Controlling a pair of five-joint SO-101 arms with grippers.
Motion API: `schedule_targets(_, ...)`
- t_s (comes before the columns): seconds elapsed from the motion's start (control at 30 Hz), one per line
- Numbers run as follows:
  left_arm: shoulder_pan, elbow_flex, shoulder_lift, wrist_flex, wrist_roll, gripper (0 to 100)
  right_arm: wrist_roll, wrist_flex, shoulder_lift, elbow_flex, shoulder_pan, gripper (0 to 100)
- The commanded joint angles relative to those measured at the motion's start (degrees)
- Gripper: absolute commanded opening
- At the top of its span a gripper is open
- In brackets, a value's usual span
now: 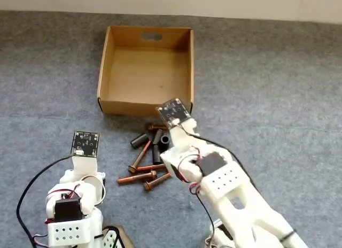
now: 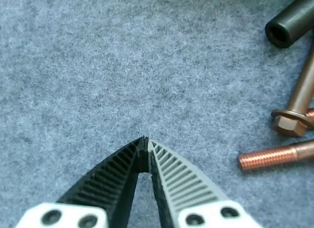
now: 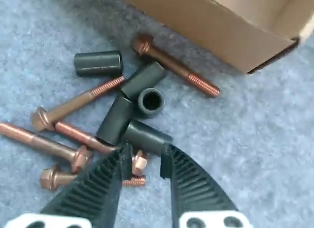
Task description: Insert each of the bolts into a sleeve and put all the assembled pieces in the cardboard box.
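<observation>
The box [image 1: 144, 107] sits open-topped at the upper middle of the high view, its floor bare, on the grey felt-like table [image 1: 278, 71]. Just below its front wall, at the centre of the frame, lies a mixed pile of copper bolts [image 1: 137, 178] and black sleeves [image 1: 140, 140]. One bolt [image 1: 156, 127] lies nearest the box, close to its lower right corner. The other bolts fan out toward the lower left of the pile, and the sleeves bunch in the pile's upper part.

The right arm [image 1: 230, 189] comes in from the lower right of the frame and ends over the pile. The right hand [image 3: 146, 156] is open by a narrow gap. Its tips are just at the near flank of a lying sleeve [image 3: 147, 136], and I cannot tell whether they touch it. A bolt head [image 3: 140, 162] shows in the gap between the fingers. Beyond that sleeve, another stands on end with its bore facing up [image 3: 150, 101].

The left arm [image 1: 75, 205] stands at the lower left of the frame, apart from the pile. The left hand [image 2: 146, 145] has its tips pressed together, holding nothing, over bare table. Its view also takes in part of the pile, off to one side.
</observation>
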Motion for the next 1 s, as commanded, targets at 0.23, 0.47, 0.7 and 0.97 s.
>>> schedule_targets(0.23, -0.5, 0.8, -0.4, 0.3, -0.4, 1, -0.3, -1.2, 9.2, -6.4, -1.1, 24.5)
schedule_targets(0.47, -0.5, 0.8, -0.4, 0.3, -0.4, 1, -0.5, -1.4, 13.9, -13.3, -4.0, 24.5)
schedule_targets(0.7, -0.5, 0.8, -0.4, 0.3, -0.4, 1, -0.3, -10.7, 27.7, -14.9, -2.0, 24.5)
schedule_targets(0.97, -0.5, 0.8, -0.4, 0.3, -0.4, 1, -0.3, -17.3, 34.0, -15.0, 3.1, 21.8)
